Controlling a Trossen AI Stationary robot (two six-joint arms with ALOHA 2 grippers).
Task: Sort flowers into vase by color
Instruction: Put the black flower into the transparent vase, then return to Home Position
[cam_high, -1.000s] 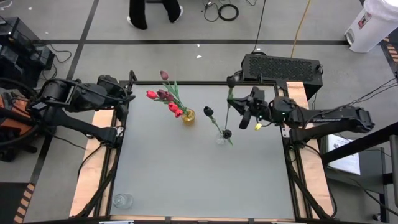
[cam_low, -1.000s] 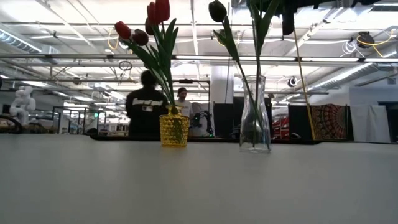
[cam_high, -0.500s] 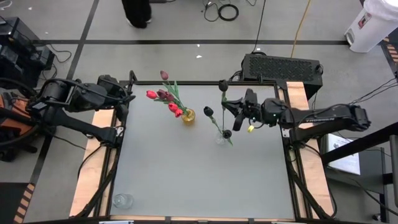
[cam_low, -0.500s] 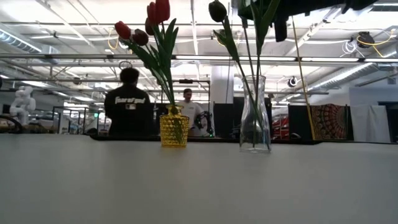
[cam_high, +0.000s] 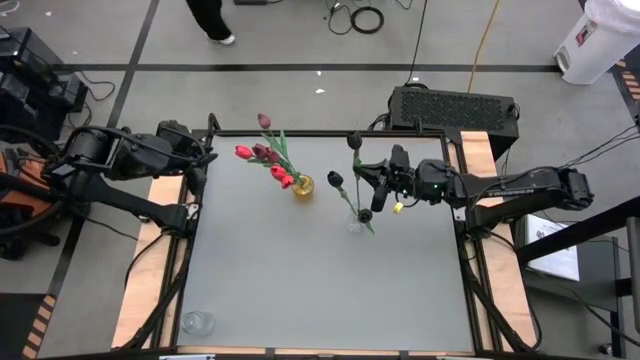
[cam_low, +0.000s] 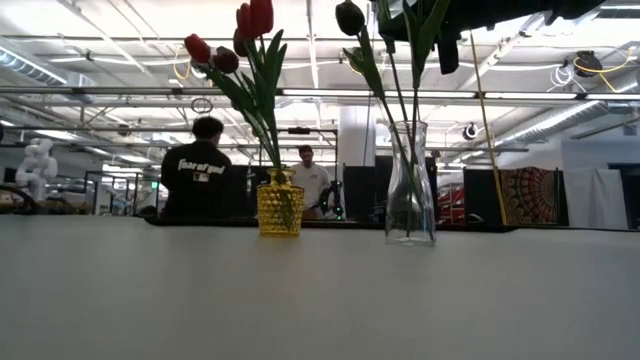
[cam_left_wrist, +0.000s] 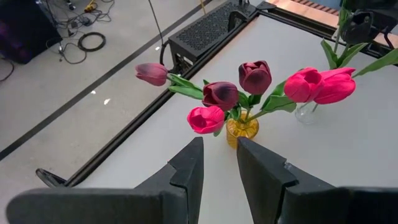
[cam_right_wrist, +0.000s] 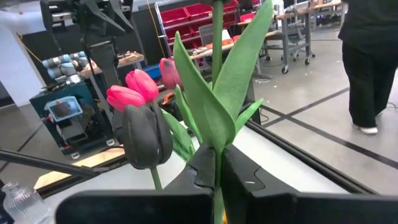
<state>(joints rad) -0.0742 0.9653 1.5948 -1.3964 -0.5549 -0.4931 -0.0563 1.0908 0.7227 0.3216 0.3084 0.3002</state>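
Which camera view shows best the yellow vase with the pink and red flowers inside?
The low view: the yellow vase stands side-on, whole, with stems rising from it. The left wrist view shows the flowers well, but they cover much of the vase. In the high view it is tiny. The right wrist view hides it behind the held stem.

Pink, red and maroon tulips (cam_high: 268, 160) stand fanned in a yellow vase (cam_high: 302, 186) near the table's far edge. Beside it, a clear vase (cam_high: 354, 222) holds near-black tulips (cam_high: 336, 180); another green-stemmed tulip (cam_high: 356, 160) hangs pinched in the right tool (cam_high: 372, 182) above it.

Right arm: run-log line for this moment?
right tool: shut on dark tulip stem, above clear vase | left tool: idle at table edge
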